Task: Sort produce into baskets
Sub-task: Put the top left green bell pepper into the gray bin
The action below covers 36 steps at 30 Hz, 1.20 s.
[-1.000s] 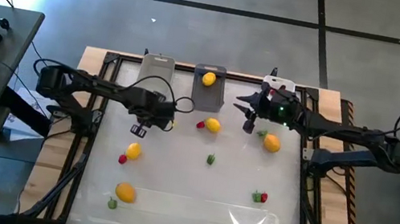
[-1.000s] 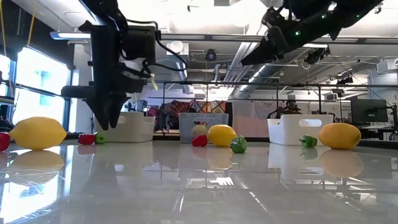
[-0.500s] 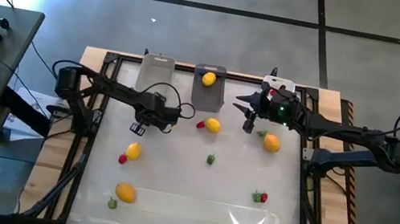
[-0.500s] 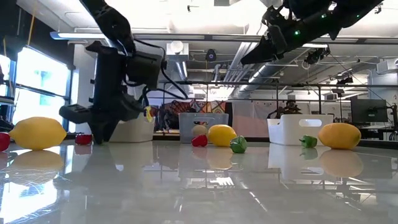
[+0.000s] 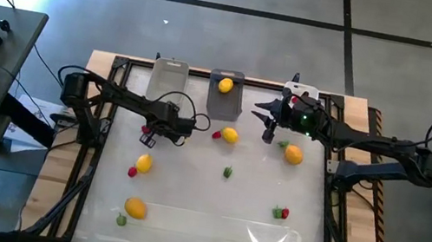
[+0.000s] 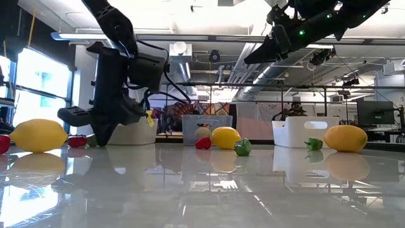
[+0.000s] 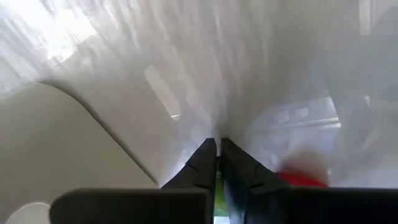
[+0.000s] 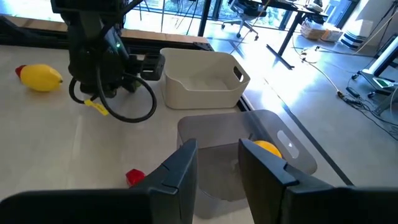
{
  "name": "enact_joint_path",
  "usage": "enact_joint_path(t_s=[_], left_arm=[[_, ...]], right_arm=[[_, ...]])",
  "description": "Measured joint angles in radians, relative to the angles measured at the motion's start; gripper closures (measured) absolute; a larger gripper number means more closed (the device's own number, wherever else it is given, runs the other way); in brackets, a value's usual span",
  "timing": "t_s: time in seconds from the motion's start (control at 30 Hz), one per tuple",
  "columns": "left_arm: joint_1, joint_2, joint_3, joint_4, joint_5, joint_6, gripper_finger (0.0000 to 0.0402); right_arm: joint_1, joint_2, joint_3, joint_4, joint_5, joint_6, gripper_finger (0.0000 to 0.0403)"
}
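My left gripper (image 5: pixel 148 134) is shut, tipped over, with its tips down at the table (image 6: pixel 101 140), in front of the clear tub (image 5: pixel 169 74). A red berry (image 5: pixel 145 129) lies right beside it and also shows in the left wrist view (image 7: pixel 298 180). A sliver of green (image 7: pixel 214 186) shows through the slit between the fingers. My right gripper (image 5: pixel 269 132) is open and empty, high above the table by the dark grey tub (image 5: pixel 225 96). That tub holds a lemon (image 5: pixel 225 85). The white tub (image 5: pixel 302 90) stands partly under the right arm. My left gripper comes slanting down from above, and its shut fingertips (image 7: pixel 217 146) reach the table top next to the red berry. I cannot tell whether they touch the berry or the green bit.
Loose on the table: a lemon (image 5: pixel 230 135) with a red berry (image 5: pixel 216 135), an orange fruit (image 5: pixel 293 155) with a green bit (image 5: pixel 282 144), a green bit (image 5: pixel 228 172), a lemon (image 5: pixel 144 163), an orange fruit (image 5: pixel 136 207), and a red-and-green pair (image 5: pixel 278 211).
My left gripper has gone down to the table and a little toward the far edge, tipping from upright to slanted. The red berry beside it has shifted a little toward the table's left edge. The green bit that lay next to the berry is now hidden behind the gripper.
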Motion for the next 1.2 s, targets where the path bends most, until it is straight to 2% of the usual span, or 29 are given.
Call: enact_joint_path(t_s=[0.27,0.4,0.53,0.8,0.93,1.07,1.2], left_arm=[[-0.027,-0.041,0.114,-0.069,0.009,-0.103,0.0401],[-0.026,-0.095,0.176,-0.080,0.068,-0.150,0.0401],[0.000,-0.188,0.220,-0.078,0.079,-0.185,0.0401],[0.194,-0.319,0.235,0.030,0.057,-0.285,0.0401],[0.319,-0.302,0.234,0.074,0.085,-0.279,0.0401],[0.426,-0.251,0.234,0.155,0.202,-0.261,0.0401],[0.498,-0.193,0.234,0.203,0.250,-0.253,0.0401]], right_arm=[[0.000,0.000,0.000,-0.001,0.000,0.000,0.0297],[0.000,0.000,0.000,-0.005,0.001,0.000,0.0297],[0.000,0.001,0.000,-0.009,0.000,0.001,0.0297],[0.000,0.001,0.000,-0.009,0.001,0.011,0.0297],[0.000,0.001,0.000,-0.009,0.001,0.019,0.0297],[0.000,0.001,0.000,-0.009,0.001,0.018,0.0297],[0.000,0.001,0.000,-0.013,0.001,0.011,0.0297]])
